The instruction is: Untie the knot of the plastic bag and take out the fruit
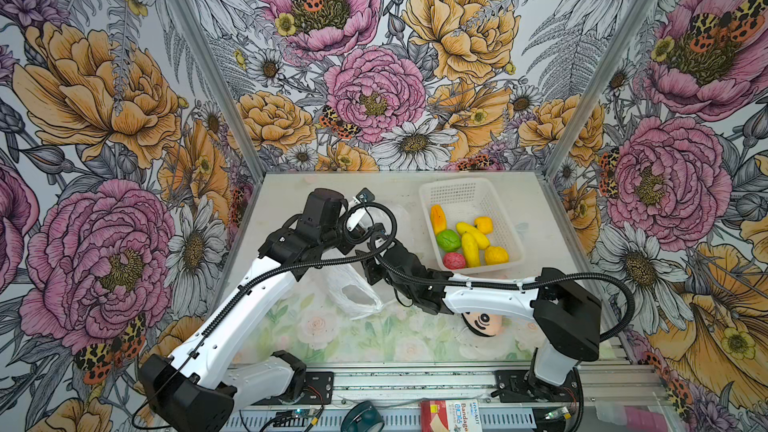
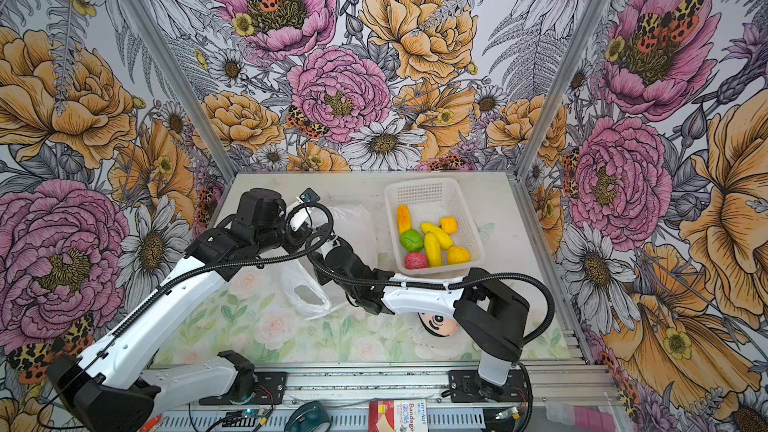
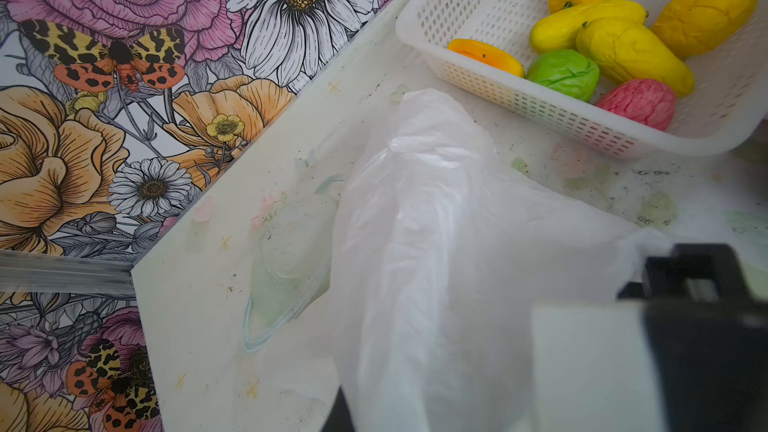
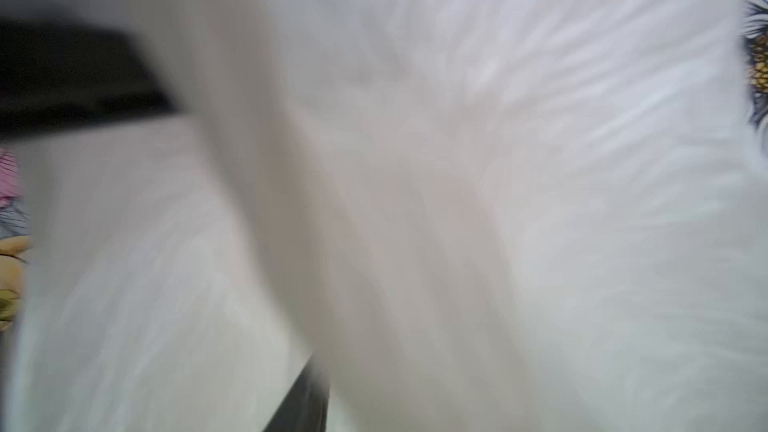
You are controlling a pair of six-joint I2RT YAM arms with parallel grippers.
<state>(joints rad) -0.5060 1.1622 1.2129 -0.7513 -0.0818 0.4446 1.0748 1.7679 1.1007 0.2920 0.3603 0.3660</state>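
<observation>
The plastic bag [image 1: 353, 292] [image 2: 305, 292] lies crumpled mid-table with one handle loop open toward the front. Both arms meet over its far part. My left gripper [image 1: 360, 221] [image 2: 302, 222] is shut, and in the left wrist view the bag's film [image 3: 457, 243] rises to its jaws. My right gripper [image 1: 376, 238] [image 2: 330, 245] is beside it; blurred white film [image 4: 498, 160] fills the right wrist view, so its jaws do not show. The knot is hidden. Several fruit [image 1: 469, 243] [image 2: 432, 243] [image 3: 623, 47] lie in the white basket.
The white perforated basket [image 1: 457, 184] [image 2: 419, 187] [image 3: 478, 81] stands at the back right, close to the bag. A plush doll [image 1: 484, 322] [image 2: 438, 322] lies under the right forearm. A bandage box [image 1: 451, 413] sits on the front rail. Flowered walls close in three sides.
</observation>
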